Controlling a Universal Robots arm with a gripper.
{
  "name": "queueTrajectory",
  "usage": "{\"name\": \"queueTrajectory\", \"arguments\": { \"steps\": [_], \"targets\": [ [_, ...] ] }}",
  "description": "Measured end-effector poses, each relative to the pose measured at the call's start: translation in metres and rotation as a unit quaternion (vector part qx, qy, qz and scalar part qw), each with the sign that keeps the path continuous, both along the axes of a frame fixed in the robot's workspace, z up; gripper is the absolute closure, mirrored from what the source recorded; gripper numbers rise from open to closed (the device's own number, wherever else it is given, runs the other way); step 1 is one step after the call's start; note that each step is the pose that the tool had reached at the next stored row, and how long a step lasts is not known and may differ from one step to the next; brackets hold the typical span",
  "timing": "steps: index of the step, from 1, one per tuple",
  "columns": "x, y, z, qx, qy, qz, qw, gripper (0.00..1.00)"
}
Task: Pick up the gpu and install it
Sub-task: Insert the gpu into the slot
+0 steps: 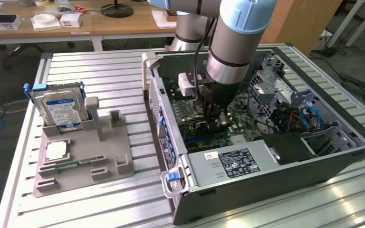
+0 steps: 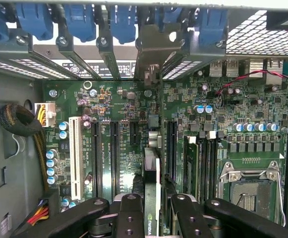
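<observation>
Around the case: we see an open computer case (image 1: 334, 156) lying on the slatted worktop (image 1: 93, 71), with a grey fixture (image 1: 87, 156) on the exterior view's left carrying a hard drive (image 1: 59, 110) upright and a memory stick (image 1: 74, 164) flat.
In the way: we count blue slot latches (image 2: 79, 22) along the case's rear wall, a white slot (image 2: 75, 156) and black slots (image 2: 114, 153) on the motherboard (image 2: 223, 99), an empty CPU socket (image 2: 250, 191) and a cable bundle (image 2: 22, 121) to the sides.
Gpu: we find the gpu (image 2: 152, 148) edge-on over the motherboard, its silver bracket (image 2: 151, 54) reaching the rear slot openings.
Fingers: the fingers (image 2: 181, 210) are clamped on the card's near end, one on each face.
Gripper: it (image 1: 213, 121) hangs inside the case over the board.
</observation>
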State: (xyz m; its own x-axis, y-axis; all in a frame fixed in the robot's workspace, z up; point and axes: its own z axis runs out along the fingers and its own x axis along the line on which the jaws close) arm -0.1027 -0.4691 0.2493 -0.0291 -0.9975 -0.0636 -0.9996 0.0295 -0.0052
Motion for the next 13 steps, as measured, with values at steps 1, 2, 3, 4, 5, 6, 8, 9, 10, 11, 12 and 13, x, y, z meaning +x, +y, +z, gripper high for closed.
{"name": "queueTrajectory", "arguments": {
  "steps": [1, 2, 3, 4, 5, 6, 8, 9, 10, 11, 12, 13],
  "targets": [
    [0.0000, 0.0000, 0.0000, 0.0000, 0.0000, 0.000, 1.0000, 0.74],
    [0.0000, 0.0000, 0.0004, 0.0001, 0.0000, 0.000, 1.0000, 0.74],
    [0.0000, 0.0000, 0.0009, 0.0004, 0.0000, 0.000, 1.0000, 0.74],
    [0.0000, 0.0000, 0.0010, 0.0007, -0.0001, 0.000, 1.0000, 0.74],
    [0.0000, 0.0001, 0.0011, 0.0010, -0.0001, 0.000, 1.0000, 0.74],
    [0.0000, 0.0001, 0.0012, 0.0009, -0.0001, 0.000, 1.0000, 0.74],
    [0.0000, 0.0000, 0.0013, 0.0008, 0.0000, 0.000, 1.0000, 0.74],
    [0.0000, 0.0000, 0.0013, 0.0008, 0.0000, 0.000, 1.0000, 0.74],
    [0.0000, -0.0001, 0.0014, 0.0008, 0.0000, 0.000, 1.0000, 0.74],
    [0.0000, -0.0004, 0.0014, 0.0007, 0.0001, 0.000, 1.0000, 0.74],
    [0.0000, -0.0004, 0.0014, 0.0007, 0.0000, 0.000, 1.0000, 0.74],
    [0.0000, -0.0004, 0.0014, 0.0007, 0.0000, 0.000, 1.0000, 0.74]
  ]
}}
